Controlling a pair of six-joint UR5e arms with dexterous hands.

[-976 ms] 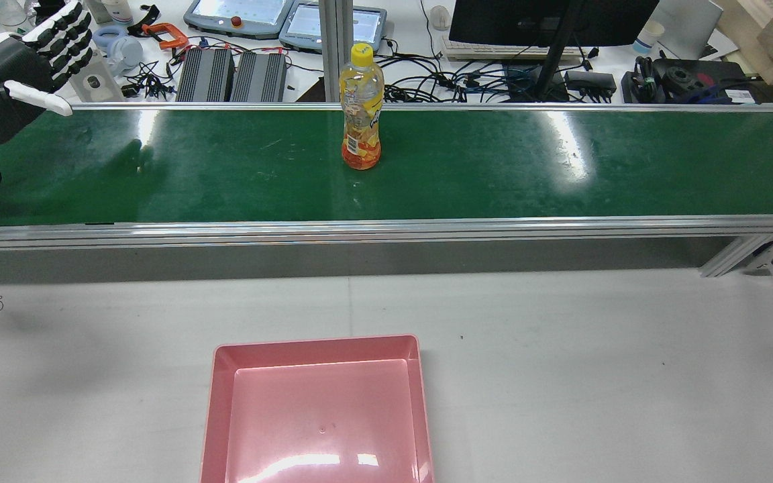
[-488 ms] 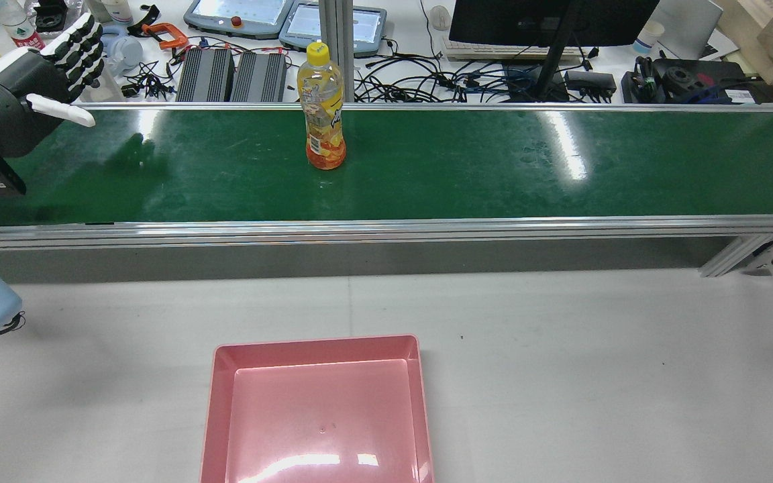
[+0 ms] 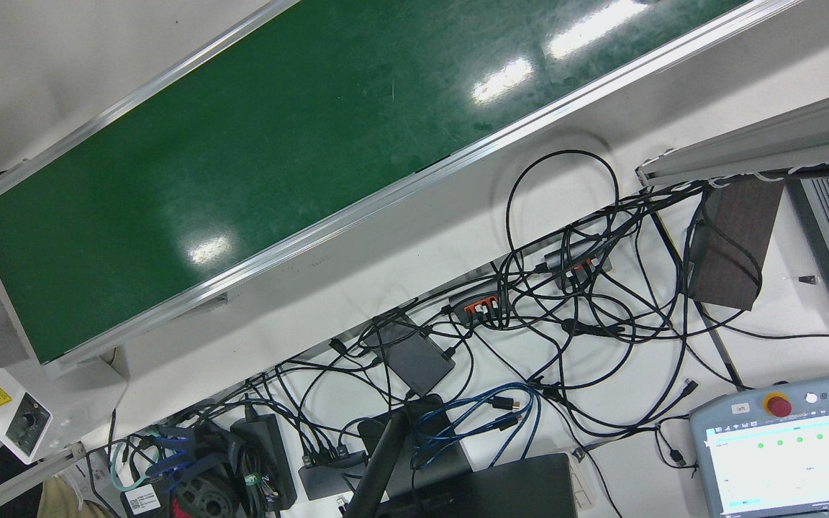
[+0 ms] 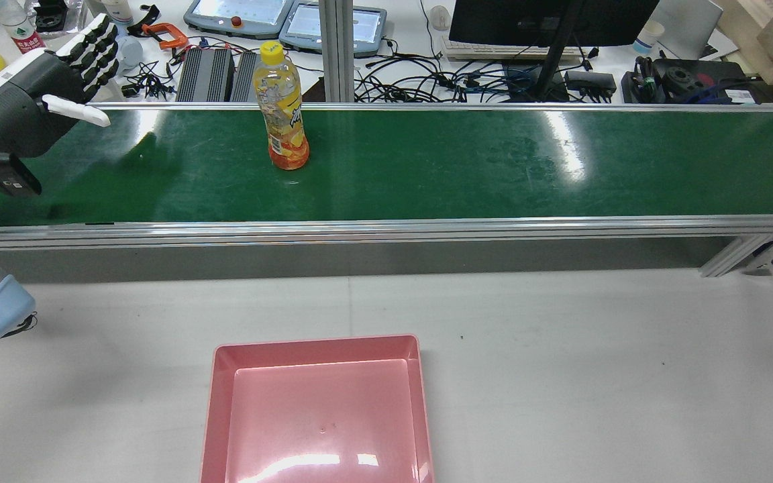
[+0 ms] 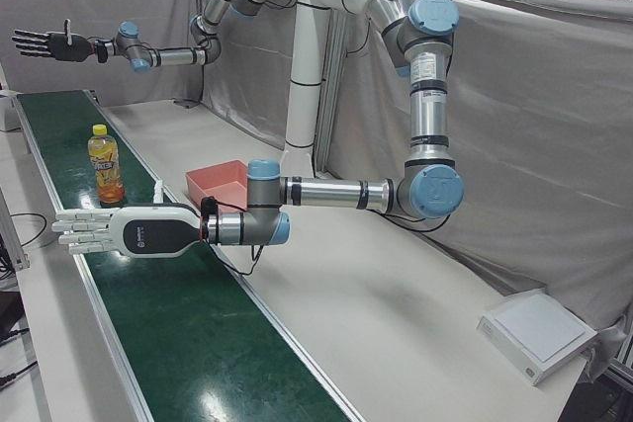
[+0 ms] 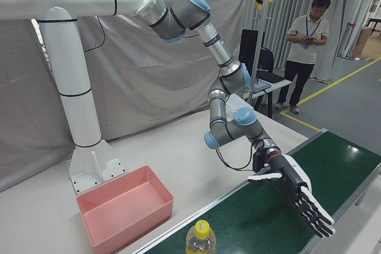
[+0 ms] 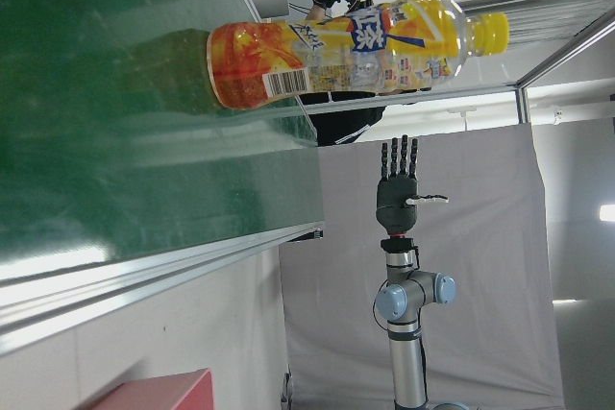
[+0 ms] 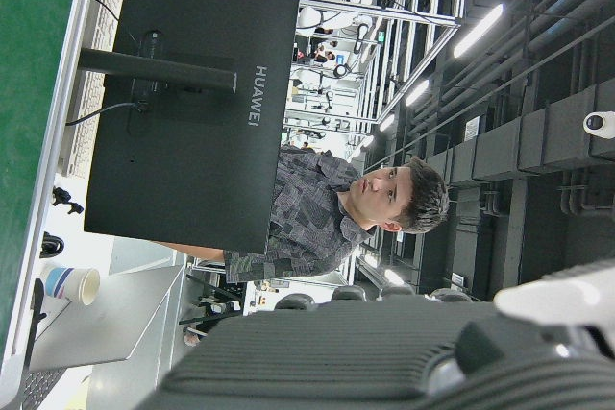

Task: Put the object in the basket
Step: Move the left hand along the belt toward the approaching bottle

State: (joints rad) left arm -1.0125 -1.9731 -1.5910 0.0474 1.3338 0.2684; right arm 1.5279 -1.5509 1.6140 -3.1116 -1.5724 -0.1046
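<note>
A yellow-capped bottle [image 4: 281, 114] of orange drink stands upright on the green conveyor belt [image 4: 494, 168]. It also shows in the left-front view [image 5: 105, 165], the right-front view [image 6: 201, 239] and the left hand view [image 7: 346, 45]. My left hand [image 4: 37, 100] is open and empty, fingers straight, above the belt's left end, well apart from the bottle; it also shows in the left-front view [image 5: 119, 231] and the right-front view [image 6: 297, 197]. My right hand [image 5: 45, 43] is open and empty, high over the far end. The pink basket [image 4: 316, 342] is empty on the white table.
Behind the belt is a desk with a monitor [image 4: 547, 20], teach pendants [image 4: 239, 15] and tangled cables [image 3: 565, 302]. The white pedestal [image 5: 302, 96] stands behind the basket. A person [image 6: 309, 46] stands beyond the belt. A white box [image 5: 539, 333] lies on the table.
The bottle has travelled left along the belt, closer to my left hand. My left hand has shifted a little to the right over the belt, still open.
</note>
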